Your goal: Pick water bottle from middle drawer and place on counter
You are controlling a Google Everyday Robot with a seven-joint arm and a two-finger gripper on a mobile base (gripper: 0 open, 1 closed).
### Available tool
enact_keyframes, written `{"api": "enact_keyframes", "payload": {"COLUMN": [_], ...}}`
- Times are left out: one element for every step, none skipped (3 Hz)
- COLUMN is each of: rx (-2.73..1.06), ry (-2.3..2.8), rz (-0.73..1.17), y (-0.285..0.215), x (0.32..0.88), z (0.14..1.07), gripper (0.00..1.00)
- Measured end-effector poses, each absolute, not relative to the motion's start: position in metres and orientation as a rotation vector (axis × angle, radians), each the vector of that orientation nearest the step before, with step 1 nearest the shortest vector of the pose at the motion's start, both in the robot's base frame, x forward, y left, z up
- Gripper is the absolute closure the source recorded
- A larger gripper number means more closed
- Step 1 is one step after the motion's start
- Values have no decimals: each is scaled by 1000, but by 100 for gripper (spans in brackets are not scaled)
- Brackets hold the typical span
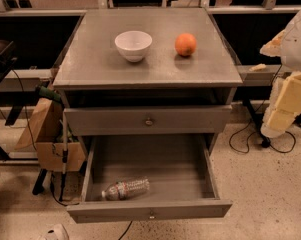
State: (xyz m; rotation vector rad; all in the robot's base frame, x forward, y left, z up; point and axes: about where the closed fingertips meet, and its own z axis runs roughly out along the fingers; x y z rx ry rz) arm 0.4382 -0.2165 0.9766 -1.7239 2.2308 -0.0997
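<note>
The water bottle (125,189) lies on its side in the front left of the open middle drawer (150,210), with its cap pointing left. The drawer is pulled far out, and its small knob is on the low front panel. The counter (90,59) is the grey top of the cabinet. My arm shows at the right edge, and the gripper (284,109) hangs beside the cabinet, right of the upper drawer. It is well apart from the bottle and holds nothing that I can see.
A white bowl (133,45) and an orange (185,44) stand on the counter. The upper drawer front (148,120) is closed above the open drawer. A cardboard box and poles (52,134) stand left of the cabinet. Cables (250,139) lie on the floor at the right.
</note>
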Motion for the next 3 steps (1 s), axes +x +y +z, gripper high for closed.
{"api": "enact_keyframes", "payload": {"rx": [-1724, -1727, -1732], "ry": [2231, 2210, 2134], "rz": [-100, -73, 57], "y": [-217, -212, -196], "x": [438, 442, 452], "z": [977, 968, 922], "gripper": [0, 0, 0]}}
